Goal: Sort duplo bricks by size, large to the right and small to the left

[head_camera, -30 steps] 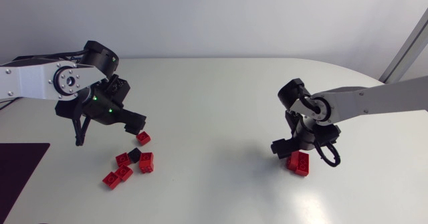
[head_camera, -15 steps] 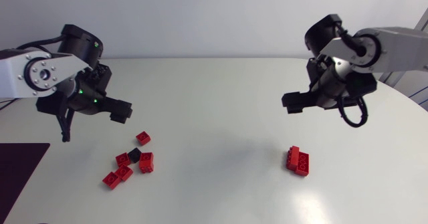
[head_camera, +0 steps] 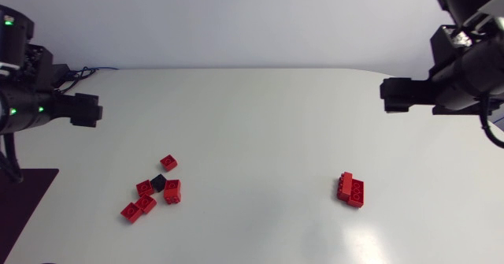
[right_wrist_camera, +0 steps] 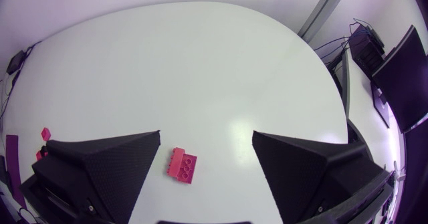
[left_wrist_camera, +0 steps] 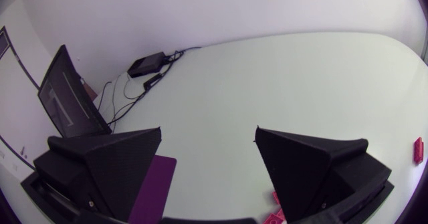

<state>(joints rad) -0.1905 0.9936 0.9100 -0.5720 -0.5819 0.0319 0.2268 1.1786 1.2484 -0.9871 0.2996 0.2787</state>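
Several small red bricks (head_camera: 150, 197) and one small black brick (head_camera: 159, 182) lie in a loose cluster at the table's front left. Two large red bricks (head_camera: 351, 190) lie together at the front right. My left gripper (head_camera: 85, 110) hangs open, high above the table's left edge and well back from the cluster. My right gripper (head_camera: 396, 97) is also open and empty, raised far above and behind the large bricks. In the right wrist view the large bricks (right_wrist_camera: 182, 166) show on the table far below the open gripper (right_wrist_camera: 206, 144). Nothing sits inside the left gripper (left_wrist_camera: 208, 140) in its own wrist view.
A dark mat (head_camera: 24, 201) covers the table's front left corner, beside the small bricks. The white table (head_camera: 252, 130) is bare through the middle and back. One small red brick (head_camera: 168, 162) lies slightly apart from the cluster.
Both arms have risen and drawn back toward their sides, the left away from the small bricks and the right up off the large bricks. The bricks have stayed put.
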